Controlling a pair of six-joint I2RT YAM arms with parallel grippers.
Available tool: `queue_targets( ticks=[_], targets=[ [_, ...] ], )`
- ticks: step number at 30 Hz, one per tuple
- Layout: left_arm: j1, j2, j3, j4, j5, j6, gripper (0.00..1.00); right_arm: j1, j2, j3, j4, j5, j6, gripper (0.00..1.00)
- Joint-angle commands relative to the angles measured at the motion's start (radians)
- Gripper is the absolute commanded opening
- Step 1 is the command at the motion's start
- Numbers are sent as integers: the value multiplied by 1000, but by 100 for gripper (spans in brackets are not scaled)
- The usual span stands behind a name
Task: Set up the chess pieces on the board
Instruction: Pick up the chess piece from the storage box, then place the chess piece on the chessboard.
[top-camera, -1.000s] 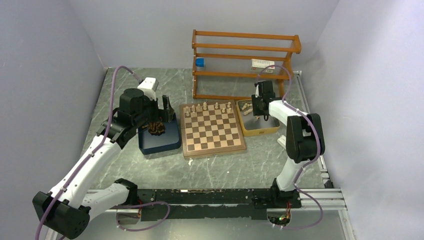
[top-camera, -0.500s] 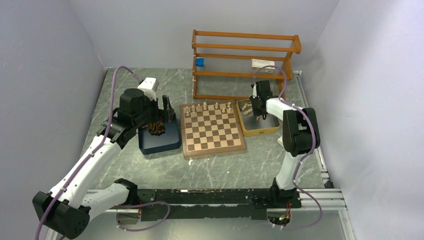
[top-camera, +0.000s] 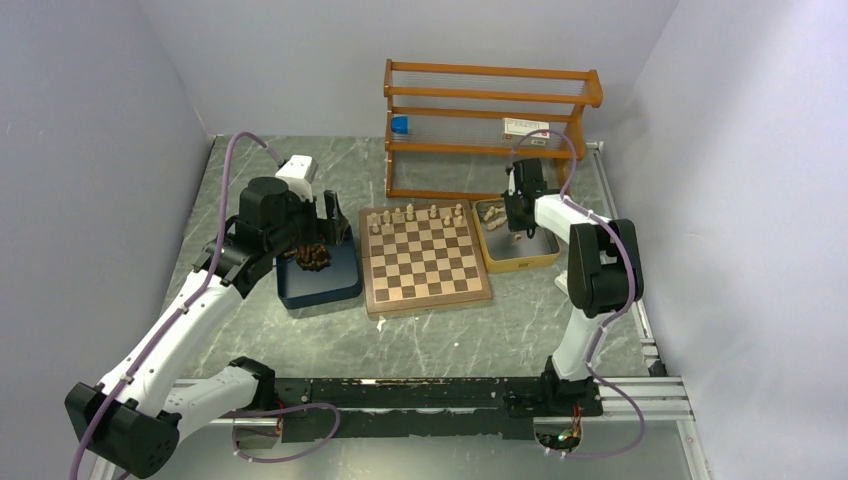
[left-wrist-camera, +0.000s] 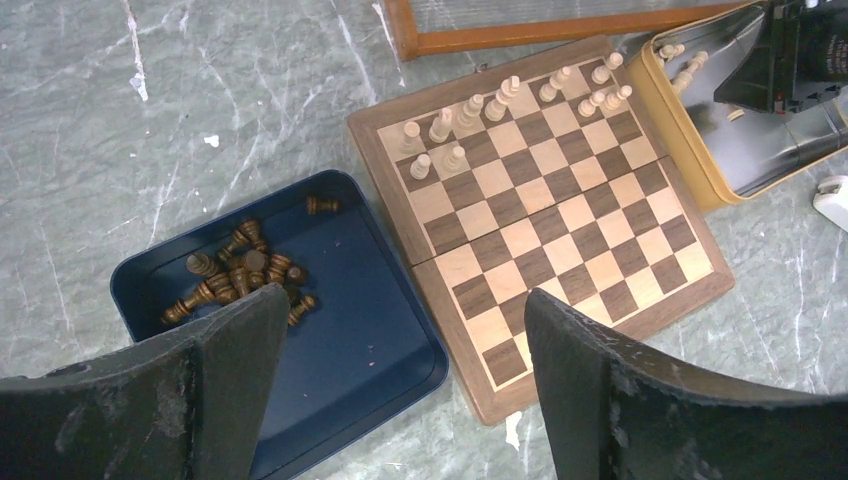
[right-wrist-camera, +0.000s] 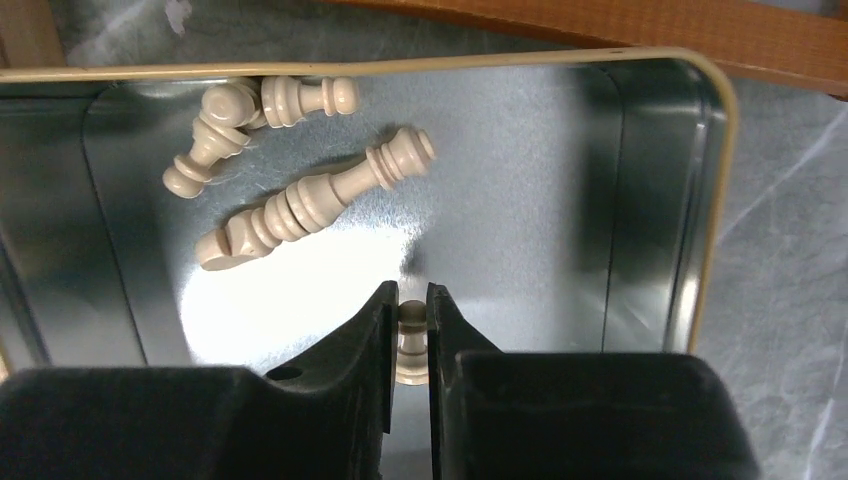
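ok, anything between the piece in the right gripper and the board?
Some loose pale pieces and the tray wall on the board side. The right gripper pinches a pale piece inside the tray; the board lies just beyond.

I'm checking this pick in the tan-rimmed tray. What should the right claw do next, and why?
Probably lift straight up. The right claw looks closed on a cream pawn in the tray, with loose cream pieces lying just beyond it; a vertical lift should clear them before carrying toward the board.
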Motion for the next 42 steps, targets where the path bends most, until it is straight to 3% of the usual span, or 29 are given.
queue_targets(
  ticks=[1,5,10,15,19,27,42],
  targets=[
    [-4,0,3,18,14,-11,91,1,-91,23,-8,25,52,14],
    [-4,13,-1,30,14,-26,90,3,-119,45,-19,7,91,14],
    [-4,56,24,65,156,-115,88,16,-205,28,23,-144,181,14],
    [-7,80,-44,324,366,-220,77,91,-299,-17,149,-358,319,14],
    [-16,128,-83,489,402,-293,75,203,-354,-51,254,-399,444,14],
    [-116,281,-82,668,424,-352,81,361,-396,-132,540,-427,696,14],
    [-144,417,-58,789,417,-347,74,401,-446,-172,601,-435,759,15]
  ],
)
